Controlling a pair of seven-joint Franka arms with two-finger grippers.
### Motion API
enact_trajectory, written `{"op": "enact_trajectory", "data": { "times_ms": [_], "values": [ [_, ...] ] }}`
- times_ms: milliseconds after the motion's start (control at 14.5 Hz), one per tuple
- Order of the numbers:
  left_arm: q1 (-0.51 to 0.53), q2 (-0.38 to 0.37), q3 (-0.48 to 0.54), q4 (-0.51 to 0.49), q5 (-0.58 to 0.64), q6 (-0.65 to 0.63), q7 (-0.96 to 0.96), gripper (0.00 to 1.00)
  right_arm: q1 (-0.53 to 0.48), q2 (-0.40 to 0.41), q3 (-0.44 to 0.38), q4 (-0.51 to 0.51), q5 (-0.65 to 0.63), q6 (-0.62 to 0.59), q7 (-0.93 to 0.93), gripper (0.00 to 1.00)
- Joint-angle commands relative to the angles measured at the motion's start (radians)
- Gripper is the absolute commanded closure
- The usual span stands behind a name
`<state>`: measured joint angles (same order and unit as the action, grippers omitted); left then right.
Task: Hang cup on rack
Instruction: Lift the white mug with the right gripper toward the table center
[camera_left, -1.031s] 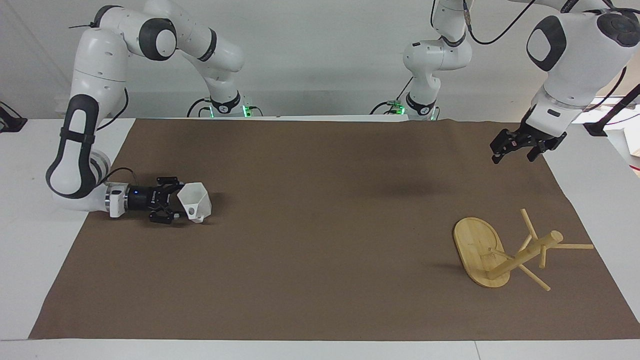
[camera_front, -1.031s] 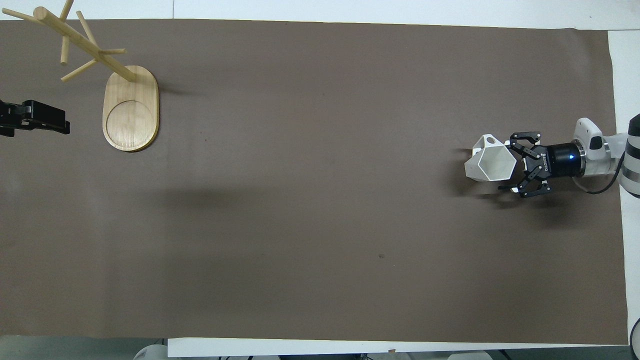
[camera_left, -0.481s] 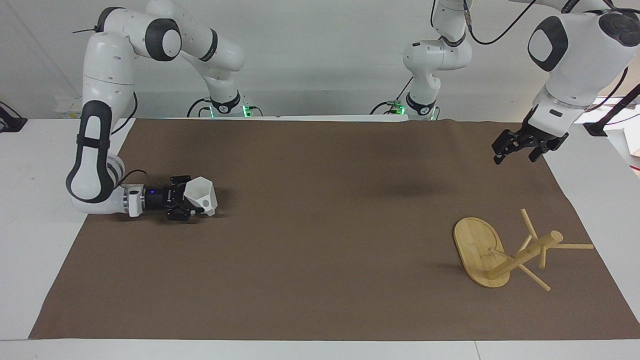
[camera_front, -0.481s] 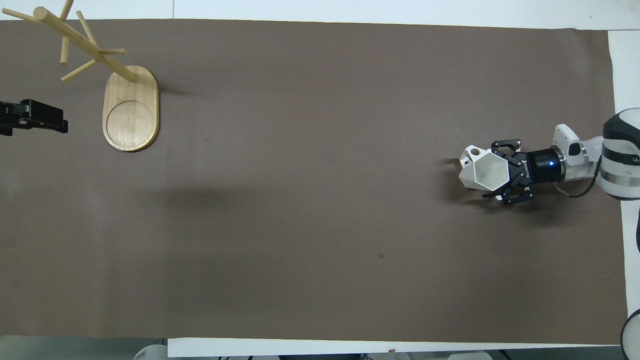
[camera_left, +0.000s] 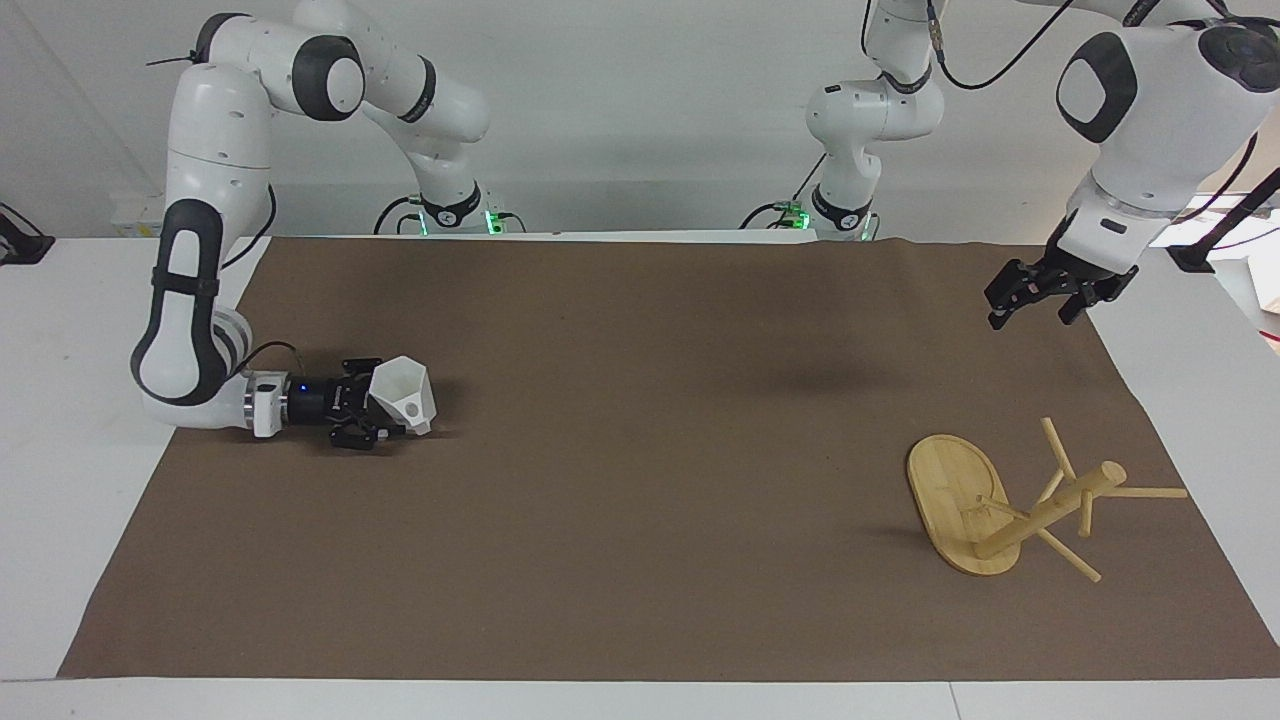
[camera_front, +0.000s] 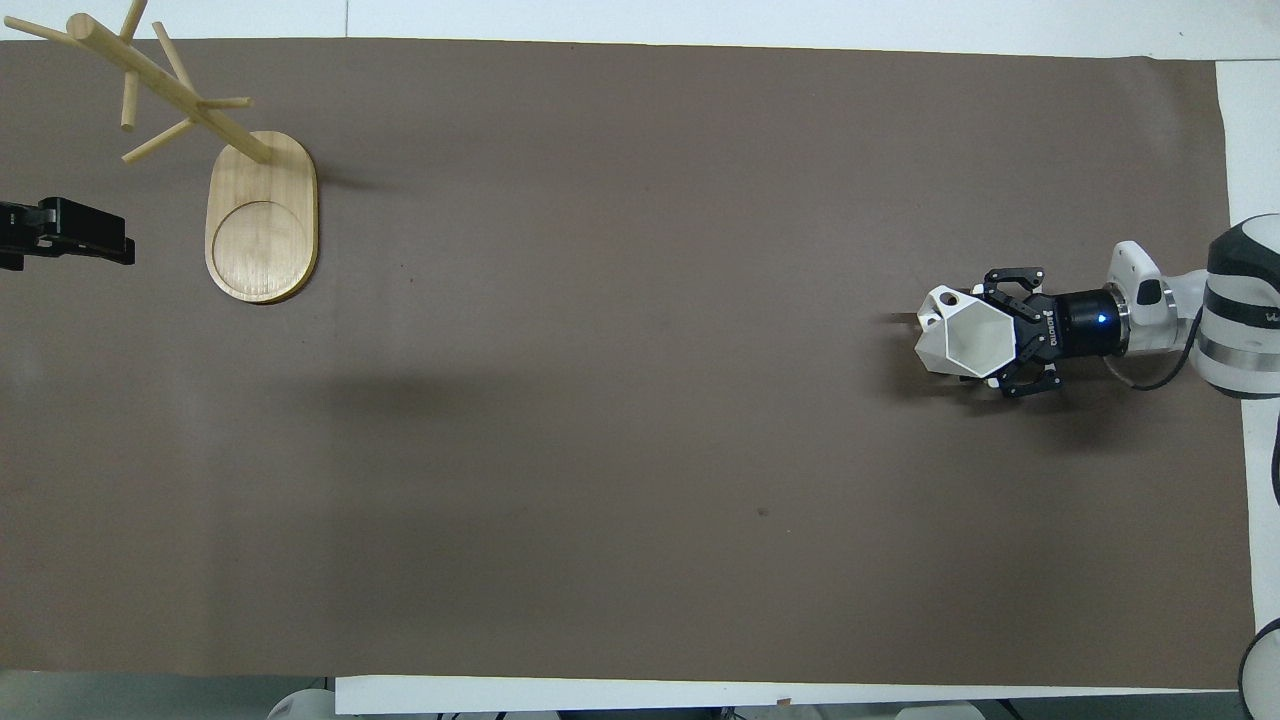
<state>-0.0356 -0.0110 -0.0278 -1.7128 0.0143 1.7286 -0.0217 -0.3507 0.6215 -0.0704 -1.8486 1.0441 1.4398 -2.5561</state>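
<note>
The white faceted cup (camera_left: 402, 395) stands between the open fingers of my right gripper (camera_left: 385, 412), which lies level, low over the brown mat at the right arm's end of the table. The cup's mouth faces up and its pierced handle (camera_front: 948, 300) points away from the gripper (camera_front: 1002, 340). The bamboo rack (camera_left: 1050, 505) stands on its oval base (camera_front: 262, 215) at the left arm's end, pegs bare. My left gripper (camera_left: 1030, 312) hangs open and empty in the air over the mat's edge at the left arm's end, apart from the rack; it also shows in the overhead view (camera_front: 100, 240).
The brown mat (camera_left: 640, 500) covers most of the white table (camera_left: 60, 450). Nothing else lies between the cup and the rack.
My right gripper has nudged the cup along the mat and shifted slightly toward the table's middle. The left arm has barely moved.
</note>
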Motion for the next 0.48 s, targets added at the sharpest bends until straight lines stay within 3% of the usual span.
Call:
{"op": "enact_trajectory", "data": {
  "times_ms": [0, 412],
  "values": [
    [0.011, -0.027, 0.009, -0.028, 0.013, -0.018, 0.016, 0.0, 0.025, -0.026, 0.0, -0.031, 0.022, 0.019, -0.027, 0.0],
    [0.022, -0.029, -0.001, -0.019, 0.018, -0.037, 0.0, 0.0, 0.027, -0.086, 0.0, -0.092, 0.011, 0.016, -0.122, 0.0]
  ]
}}
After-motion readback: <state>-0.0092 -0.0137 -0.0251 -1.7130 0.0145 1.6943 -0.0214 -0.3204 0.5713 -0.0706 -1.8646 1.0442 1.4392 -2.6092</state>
